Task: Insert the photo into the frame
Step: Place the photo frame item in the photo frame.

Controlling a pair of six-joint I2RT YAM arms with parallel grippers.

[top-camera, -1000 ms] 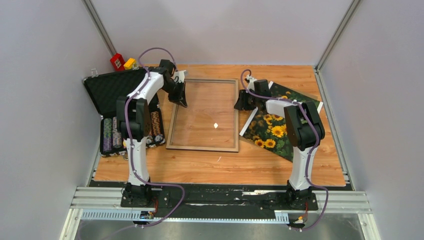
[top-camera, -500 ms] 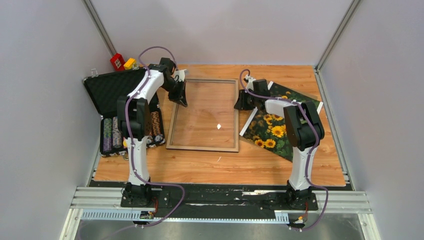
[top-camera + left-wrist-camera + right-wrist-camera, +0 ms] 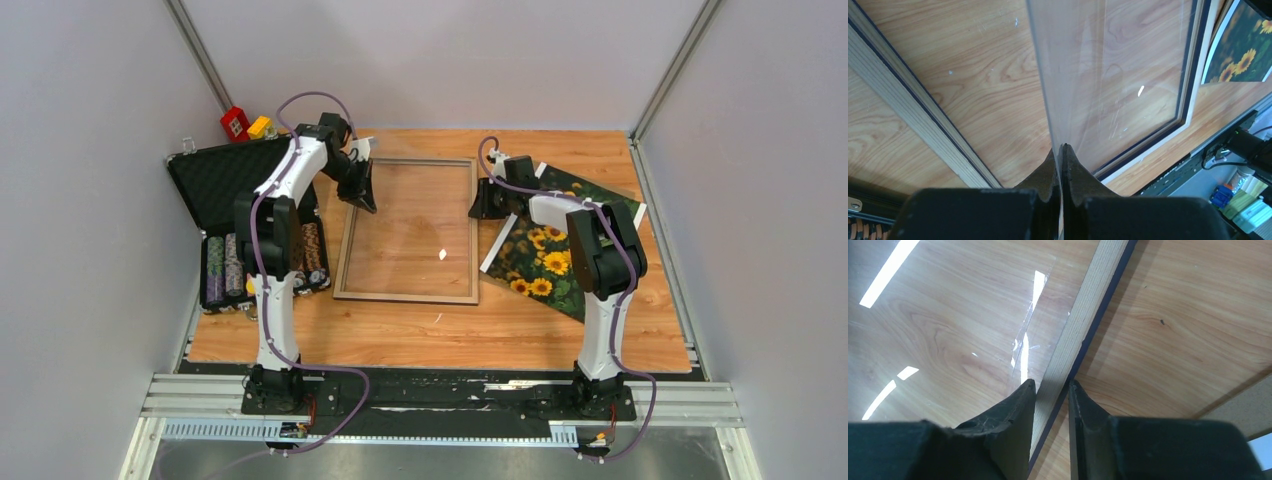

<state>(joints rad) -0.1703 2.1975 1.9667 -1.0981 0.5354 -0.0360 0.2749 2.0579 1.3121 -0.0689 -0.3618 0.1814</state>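
Note:
The frame (image 3: pixel 405 298) lies tan back up in the middle of the table. Its clear pane (image 3: pixel 1108 75) is tilted, with its left edge lifted out of the frame. My left gripper (image 3: pixel 365 198) is shut on that lifted edge, and in the left wrist view the left gripper (image 3: pixel 1061 148) pinches the thin sheet above the frame's left border (image 3: pixel 908 100). My right gripper (image 3: pixel 477 208) stands astride the frame's right border (image 3: pixel 1088 310), with the right gripper (image 3: pixel 1052 384) still closing on it. The sunflower photo (image 3: pixel 548 262) lies flat to the right of the frame.
An open black case of poker chips (image 3: pixel 240 230) sits left of the frame, close behind my left arm. Red (image 3: pixel 236 123) and yellow (image 3: pixel 260 127) blocks rest at the back left corner. A brown hardboard corner (image 3: pixel 1243 415) shows by the right gripper. Grey walls enclose the table.
The right gripper's jaws have narrowed onto the frame's right border. The left gripper has edged slightly back with the pane, and the light spot on the pane has drifted right.

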